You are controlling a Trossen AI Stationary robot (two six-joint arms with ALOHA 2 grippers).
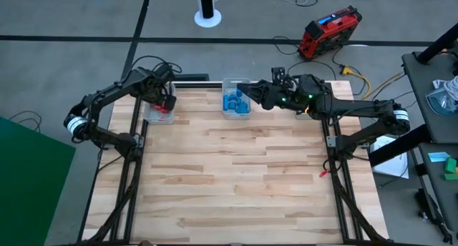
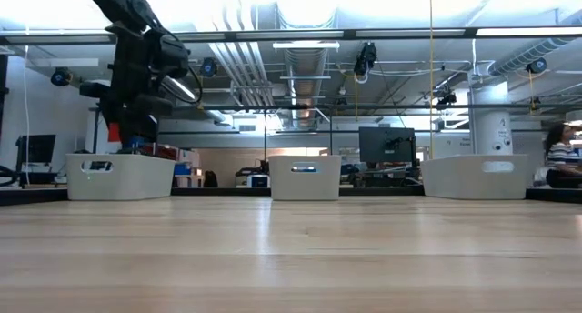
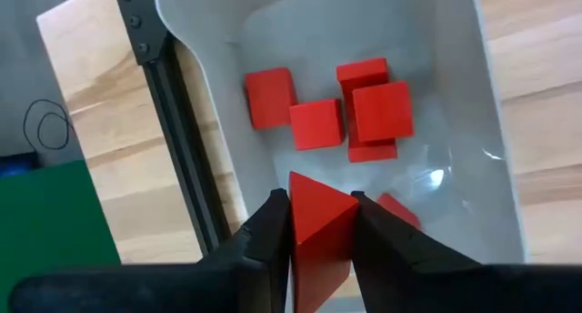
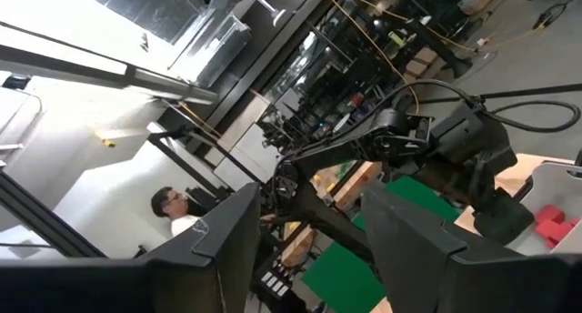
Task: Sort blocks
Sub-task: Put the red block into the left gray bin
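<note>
one red block [image 3: 318, 224] in left tool [image 3: 316, 236]

Wood counter [image 1: 236, 167] with three pale bins along far edge: left bin [image 2: 120, 176], middle bin [image 2: 306, 177], right bin [image 2: 474, 176]. Red-black case [image 1: 328, 31] and yellow cable [image 1: 361, 80] on floor beyond. Green panel [image 1: 32, 185] at left. Seated person [image 2: 564, 156] far right; another person [image 4: 173, 208] in background.

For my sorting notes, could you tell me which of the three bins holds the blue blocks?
The middle bin holds the blue blocks; the bin under the left gripper holds red ones.
</note>
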